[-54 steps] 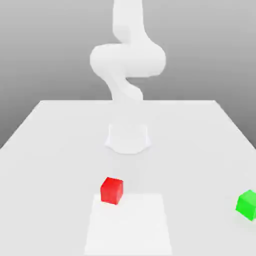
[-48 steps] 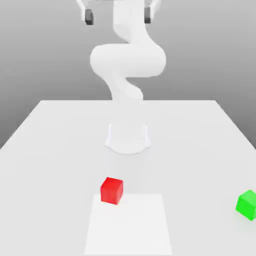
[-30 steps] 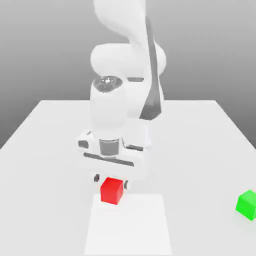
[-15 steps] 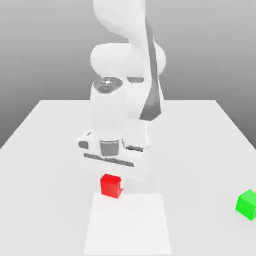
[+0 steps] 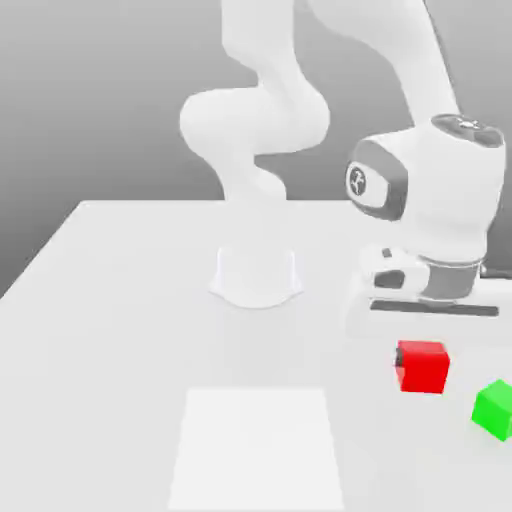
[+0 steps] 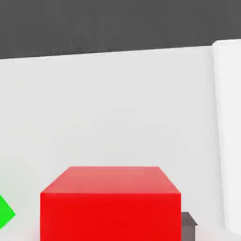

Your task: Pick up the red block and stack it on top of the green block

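Moved: red block (image 5: 422,366) carried off the pale square (image 5: 258,448), now held raised just beside green block (image 5: 494,409) | Hand (image 5: 424,362): pinched on red block | Risk: green block could be knocked by a low or off-centre descent, or the stack left skewed.

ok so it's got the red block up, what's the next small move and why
Probably carry on toward the exterior view's right until the red block is directly over the green block, then lower. The gripper is shut on the red cube, which hangs clear of the table but still beside the green one, not above it.
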Robot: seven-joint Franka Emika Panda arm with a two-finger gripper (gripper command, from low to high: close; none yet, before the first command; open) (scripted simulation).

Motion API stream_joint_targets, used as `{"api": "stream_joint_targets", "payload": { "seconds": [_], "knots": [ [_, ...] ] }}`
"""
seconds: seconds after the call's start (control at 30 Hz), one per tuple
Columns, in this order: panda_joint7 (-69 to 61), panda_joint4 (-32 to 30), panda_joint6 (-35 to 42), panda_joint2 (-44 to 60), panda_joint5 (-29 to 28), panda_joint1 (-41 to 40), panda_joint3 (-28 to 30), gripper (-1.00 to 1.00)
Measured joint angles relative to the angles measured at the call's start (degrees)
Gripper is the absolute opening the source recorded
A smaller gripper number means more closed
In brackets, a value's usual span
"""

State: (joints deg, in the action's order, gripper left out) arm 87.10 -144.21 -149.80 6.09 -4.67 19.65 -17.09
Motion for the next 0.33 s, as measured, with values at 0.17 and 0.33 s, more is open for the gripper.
{"api": "stream_joint_targets", "payload": {
  "seconds": [0.17,0.33],
  "knots": [
    [8.02,4.85,-3.15,8.3,-4.67,5.31,-0.09,-1.0],
    [9.77,5.19,-6.03,11.66,-6.92,6.59,1.42,1.0]
  ]
}}
